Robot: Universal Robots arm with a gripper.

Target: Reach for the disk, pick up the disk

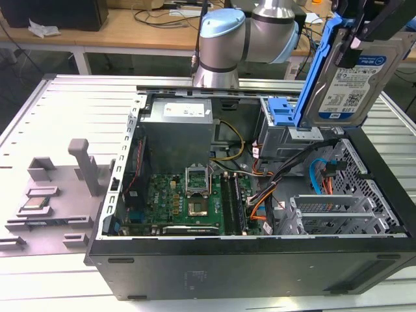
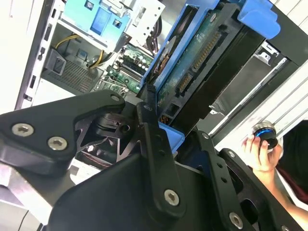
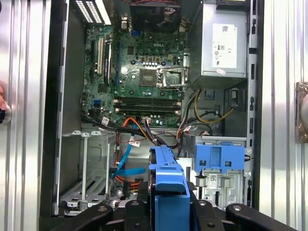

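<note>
The pincer (image 2: 163, 122) is clenched on the disk (image 1: 354, 81), black fingers (image 2: 154, 144) pressed against its blue bracket (image 3: 168, 183) in both wrist views. In the exterior view the disk hangs lifted and tilted at about one o'clock, above the open case (image 1: 260, 260), its white-and-blue barcode label (image 1: 351, 91) facing the camera; there is print on it, too fine to make out. In the second wrist view the disk's green circuit side and its connector row (image 2: 197, 72) face the camera. Below, at the case's back corner, sits a blue latch (image 1: 281, 112) on the drive bay. At the centre lies the green board (image 1: 188, 201) with its empty socket; at twelve o'clock the grey power supply (image 1: 179, 120) carries a white sticker. Out at nine o'clock on the counter (image 1: 65, 110), a grey fixture (image 1: 58, 195) holds a small chip (image 1: 34, 203). A hand (image 2: 260, 149) grips a knob in the second wrist view.
</note>
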